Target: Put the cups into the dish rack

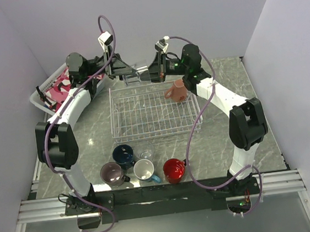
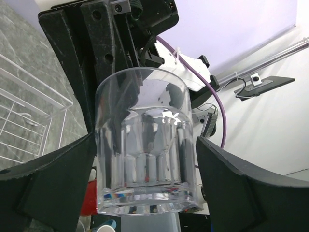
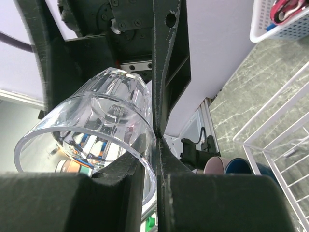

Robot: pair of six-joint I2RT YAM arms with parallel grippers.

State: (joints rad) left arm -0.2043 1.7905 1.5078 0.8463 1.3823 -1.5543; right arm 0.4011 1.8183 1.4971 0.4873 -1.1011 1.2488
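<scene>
1. Right gripper [image 3: 152, 145]: the jaws are closed narrow on the rim of a clear glass [image 3: 96, 111]. One finger sits inside the wall, the other outside. The glass lies tilted, mouth toward my right wrist camera.

2. Left gripper [image 2: 145, 140]: the jaws stand wide. My two fingers [image 2: 53, 183] flank the same glass, one on each side of its body. I cannot tell whether the pads touch it.

3. Position: both grippers meet in the air above the far edge of the dish rack [image 1: 152, 134], with the glass between them, clear of the wire grid.

4. Rack content: a salmon mug [image 1: 177, 91] lies tilted at the far right corner, partly behind my right arm.

5. Remaining cups: on the table [image 1: 223, 75], just in front of the rack's near side, stand a navy mug [image 1: 124, 152], a second clear glass [image 1: 145, 154], a mauve mug [image 1: 113, 173], a white mug with a light blue handle [image 1: 144, 170] and a red mug [image 1: 174, 169], grouped close together.
</scene>
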